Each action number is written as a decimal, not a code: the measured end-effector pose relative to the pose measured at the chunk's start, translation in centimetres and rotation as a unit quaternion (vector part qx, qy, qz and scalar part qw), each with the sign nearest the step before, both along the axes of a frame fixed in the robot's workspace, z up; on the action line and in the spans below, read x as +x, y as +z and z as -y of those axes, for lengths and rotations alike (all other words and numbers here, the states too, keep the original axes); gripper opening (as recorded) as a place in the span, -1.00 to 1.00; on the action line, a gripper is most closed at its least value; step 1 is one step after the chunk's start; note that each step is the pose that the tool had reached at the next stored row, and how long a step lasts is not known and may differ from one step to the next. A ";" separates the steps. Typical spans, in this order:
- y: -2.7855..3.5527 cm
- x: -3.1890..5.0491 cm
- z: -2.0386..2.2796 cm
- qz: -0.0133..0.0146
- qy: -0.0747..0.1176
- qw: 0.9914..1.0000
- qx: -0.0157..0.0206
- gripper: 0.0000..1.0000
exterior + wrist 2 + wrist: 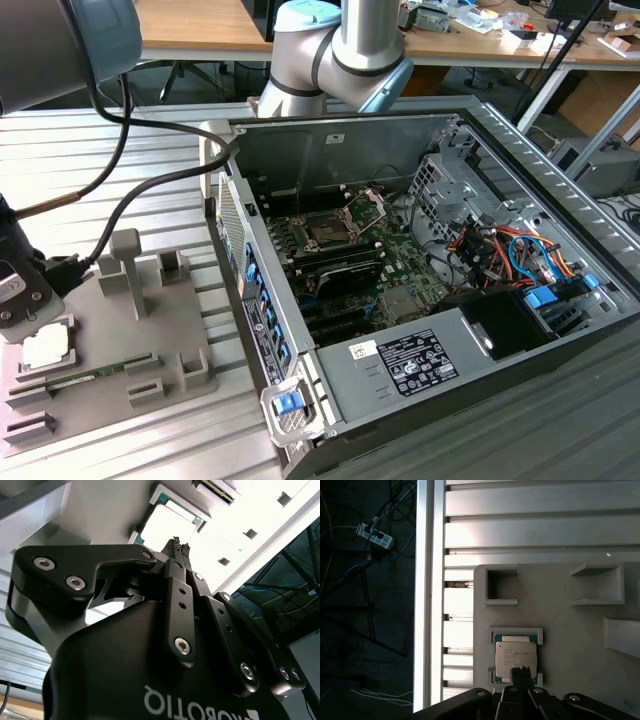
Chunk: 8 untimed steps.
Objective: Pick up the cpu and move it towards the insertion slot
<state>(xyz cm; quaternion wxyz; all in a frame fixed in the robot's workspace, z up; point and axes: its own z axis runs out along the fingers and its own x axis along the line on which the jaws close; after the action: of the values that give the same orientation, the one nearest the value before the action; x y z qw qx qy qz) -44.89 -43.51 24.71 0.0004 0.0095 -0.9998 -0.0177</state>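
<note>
Jaws look drawn together: in the second wrist view the gripper (180,544) has its two tips meeting in one point, with nothing seen between them. They sit right over the cpu (515,655), near one edge of it. I cannot tell whether they touch it.

The cpu lies flat in a square recess of the grey tray (170,320), at the lower left of the exterior view. The slot (325,228) is well apart from it, near the middle of that frame inside the open case (400,380), with its retaining plate tipped up.

By my reading the pick-up is in hand and not yet done, since the chip sits level in its recess. Getting a hold calls for the jaws to spread past the chip's sides and close squarely on its edges, as the recess walls leave little room.
</note>
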 end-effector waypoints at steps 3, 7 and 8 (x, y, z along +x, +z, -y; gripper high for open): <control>-0.07 0.00 0.00 0.000 0.000 1.000 0.000 -0.79; -0.17 0.00 0.00 0.000 0.000 1.000 0.000 -0.79; -0.20 0.00 0.00 0.000 0.000 1.000 0.000 -0.79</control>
<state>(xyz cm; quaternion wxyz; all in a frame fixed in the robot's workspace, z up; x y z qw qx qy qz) -44.89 -43.51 24.51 0.0004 0.0096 -0.9998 -0.0177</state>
